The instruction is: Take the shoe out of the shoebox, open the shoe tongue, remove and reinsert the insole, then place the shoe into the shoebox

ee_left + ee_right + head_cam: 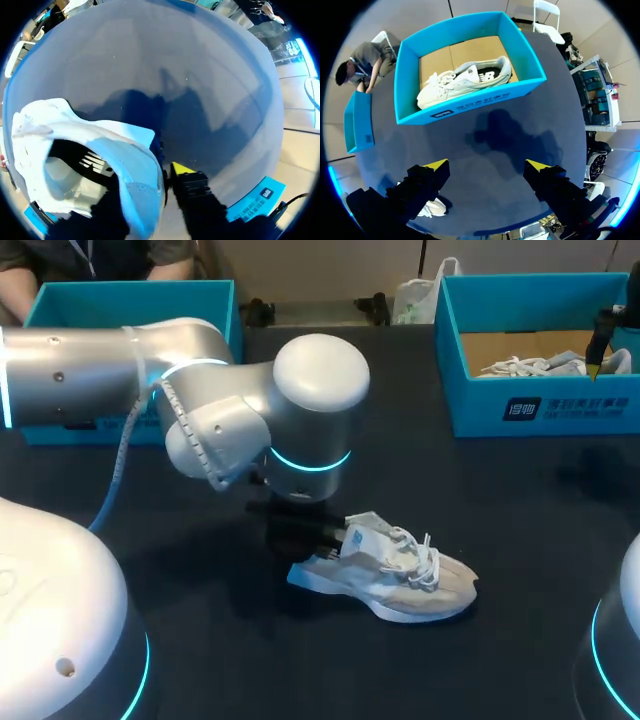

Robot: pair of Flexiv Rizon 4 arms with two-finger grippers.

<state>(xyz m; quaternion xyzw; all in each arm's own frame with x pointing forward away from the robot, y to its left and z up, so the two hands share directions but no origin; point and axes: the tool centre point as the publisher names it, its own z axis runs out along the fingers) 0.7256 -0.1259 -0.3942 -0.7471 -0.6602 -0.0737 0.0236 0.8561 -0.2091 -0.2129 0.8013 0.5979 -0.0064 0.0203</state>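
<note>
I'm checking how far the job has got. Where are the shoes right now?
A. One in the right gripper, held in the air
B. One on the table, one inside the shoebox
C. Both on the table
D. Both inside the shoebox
B: a shoe lies on the table outside the box, and a second shoe sits inside the blue shoebox.

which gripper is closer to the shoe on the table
Left. The left gripper is at the shoe, shut on part of its upper. The right gripper hangs open above the table, off by the shoebox that holds the other shoe, well away.
</note>
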